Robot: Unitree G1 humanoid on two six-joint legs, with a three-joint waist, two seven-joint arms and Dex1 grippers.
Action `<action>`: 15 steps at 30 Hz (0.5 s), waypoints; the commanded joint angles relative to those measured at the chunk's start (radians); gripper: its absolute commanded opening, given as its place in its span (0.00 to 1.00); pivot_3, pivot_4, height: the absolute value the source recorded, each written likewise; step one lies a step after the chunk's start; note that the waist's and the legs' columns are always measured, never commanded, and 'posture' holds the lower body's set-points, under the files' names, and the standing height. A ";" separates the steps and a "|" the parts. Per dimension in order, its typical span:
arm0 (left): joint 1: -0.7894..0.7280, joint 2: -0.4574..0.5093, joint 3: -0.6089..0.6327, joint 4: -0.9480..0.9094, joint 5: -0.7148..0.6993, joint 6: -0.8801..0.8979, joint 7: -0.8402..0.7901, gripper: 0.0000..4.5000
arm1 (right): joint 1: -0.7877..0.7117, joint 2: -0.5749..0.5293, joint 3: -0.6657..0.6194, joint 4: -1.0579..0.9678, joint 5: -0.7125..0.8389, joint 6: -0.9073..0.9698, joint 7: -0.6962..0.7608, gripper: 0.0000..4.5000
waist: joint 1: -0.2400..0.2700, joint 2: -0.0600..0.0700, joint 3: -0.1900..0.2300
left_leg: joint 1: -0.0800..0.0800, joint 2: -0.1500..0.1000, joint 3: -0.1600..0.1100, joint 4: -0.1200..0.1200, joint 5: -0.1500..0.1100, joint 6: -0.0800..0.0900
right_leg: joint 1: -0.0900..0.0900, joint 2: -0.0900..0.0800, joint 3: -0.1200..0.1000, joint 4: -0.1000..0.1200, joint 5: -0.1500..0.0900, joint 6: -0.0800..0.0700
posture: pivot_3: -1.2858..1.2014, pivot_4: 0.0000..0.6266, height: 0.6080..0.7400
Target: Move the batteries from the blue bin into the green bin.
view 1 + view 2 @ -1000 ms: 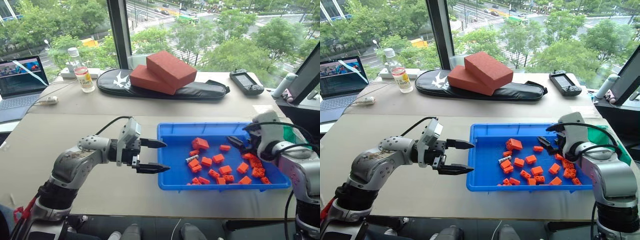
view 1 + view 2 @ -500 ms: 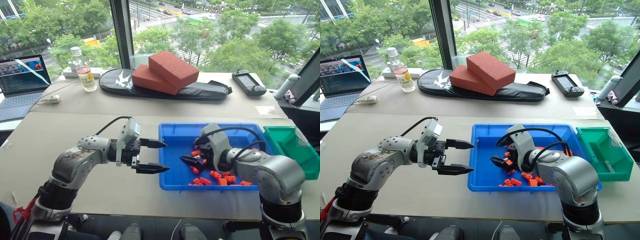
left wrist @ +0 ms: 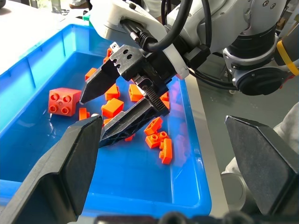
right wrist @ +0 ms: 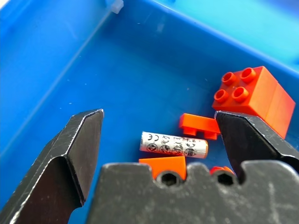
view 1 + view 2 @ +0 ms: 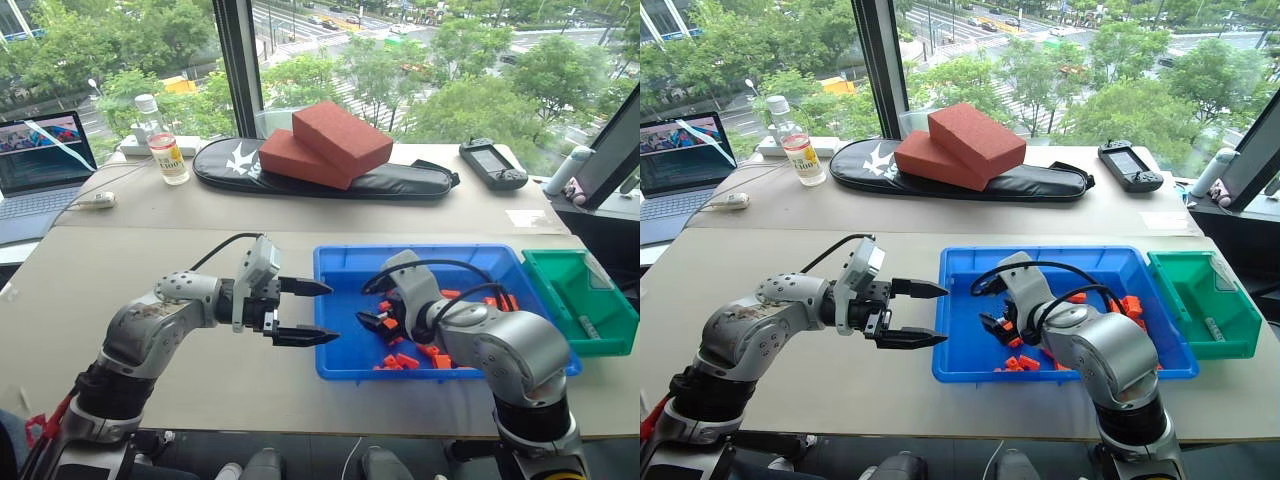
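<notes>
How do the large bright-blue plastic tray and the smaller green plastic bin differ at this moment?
The large bright-blue plastic tray is wide and shallow; the smaller green plastic bin is narrower, with sloping walls. The tray holds many orange plastic blocks and one grey-silver battery; the green bin holds a single slim grey cylinder. Both are rectangular and sit on the same table.

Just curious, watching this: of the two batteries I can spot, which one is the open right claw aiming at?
The battery lying among the orange blocks in the blue bin, framed between the right claw fingers. The other battery already lies in the green bin.
</notes>
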 commanded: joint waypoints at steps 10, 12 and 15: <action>0.009 0.009 0.026 -0.029 -0.012 -0.017 -0.009 1.00 | 0.050 -0.012 0.004 0.011 -0.033 0.007 0.010 0.99 | 0.000 0.000 0.000 | 0.000 0.000 0.000 0.000 0.000 0.000 | 0.000 0.000 0.000 0.000 0.000 0.000 | 0.52 0.24 1.00; 0.010 0.008 0.026 -0.031 -0.011 -0.017 -0.008 1.00 | 0.048 -0.005 0.004 0.022 -0.039 0.007 0.012 0.99 | 0.000 0.000 0.000 | 0.000 0.000 0.000 0.000 0.000 0.000 | 0.000 0.000 0.000 0.000 0.000 0.000 | 0.52 0.24 1.00; 0.013 0.007 0.026 -0.033 -0.010 -0.017 -0.006 1.00 | 0.041 0.004 0.005 0.042 -0.048 0.003 0.017 0.99 | 0.000 0.000 0.000 | 0.000 0.000 0.000 0.000 0.000 0.000 | 0.000 0.000 0.000 0.000 0.000 0.000 | 0.52 0.24 1.00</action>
